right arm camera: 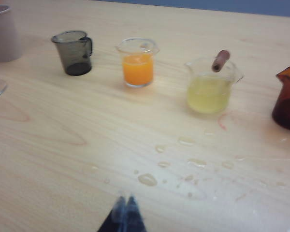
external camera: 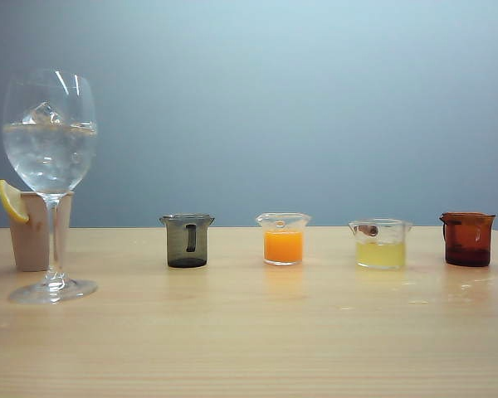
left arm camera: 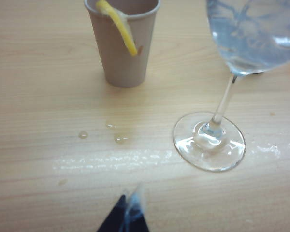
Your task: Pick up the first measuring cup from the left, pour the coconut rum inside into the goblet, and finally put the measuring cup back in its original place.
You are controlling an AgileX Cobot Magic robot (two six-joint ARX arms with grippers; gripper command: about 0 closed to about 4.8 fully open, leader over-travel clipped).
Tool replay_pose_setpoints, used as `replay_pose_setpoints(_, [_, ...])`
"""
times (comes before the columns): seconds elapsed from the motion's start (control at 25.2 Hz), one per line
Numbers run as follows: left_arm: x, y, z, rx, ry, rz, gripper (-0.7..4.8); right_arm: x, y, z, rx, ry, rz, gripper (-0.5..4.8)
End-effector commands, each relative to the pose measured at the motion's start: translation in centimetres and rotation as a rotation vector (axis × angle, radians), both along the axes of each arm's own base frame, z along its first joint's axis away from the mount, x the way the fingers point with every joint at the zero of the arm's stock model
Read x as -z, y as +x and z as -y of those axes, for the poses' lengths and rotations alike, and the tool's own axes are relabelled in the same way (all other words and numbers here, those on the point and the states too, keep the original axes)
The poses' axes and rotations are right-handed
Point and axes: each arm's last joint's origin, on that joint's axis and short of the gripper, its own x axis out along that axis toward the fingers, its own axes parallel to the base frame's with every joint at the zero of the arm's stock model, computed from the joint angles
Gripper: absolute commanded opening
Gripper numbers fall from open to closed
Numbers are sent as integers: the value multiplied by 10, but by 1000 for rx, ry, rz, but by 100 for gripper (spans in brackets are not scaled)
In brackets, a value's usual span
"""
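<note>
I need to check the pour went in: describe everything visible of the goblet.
The goblet is a tall clear stemmed glass with a round balloon bowl, thin stem and flat round foot. It stands upright on the wooden table at the far left of the row, its foot just in front of the beige cup holding a lemon wedge. Clear, colourless liquid fills most of the bowl, with ice cubes floating at the surface. Nothing grips it; small droplets lie on the table near its foot.

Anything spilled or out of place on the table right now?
Yes: droplets wet the table in front of the yellow cup, more lie near the goblet foot beside a whitish streak. All cups stand upright in a row; the grey cup looks empty.
</note>
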Motion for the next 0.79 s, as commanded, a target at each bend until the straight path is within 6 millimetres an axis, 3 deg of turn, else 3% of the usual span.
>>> replay_pose_setpoints(0.04, [-2, 3, 0, 1, -2, 60, -3, -10, 4, 2, -62, 34, 100, -3])
replay_pose_setpoints(0.16, [-2, 6, 0, 0, -1, 128, -3, -16, 8, 9, -2, 63, 143, -4])
replay_pose_setpoints(0.24, [-2, 9, 0, 2, 4, 190, -3, -16, 12, 19, 136, 65, 143, -4])
replay_pose_setpoints(0.56, [-2, 9, 0, 1, 4, 187, -3, -22, 18, 48, 538, 109, 176, -5])
replay_pose_setpoints(0.79, [-2, 9, 0, 1, 4, 187, -3, -18, 19, 55, 589, 102, 159, -5])
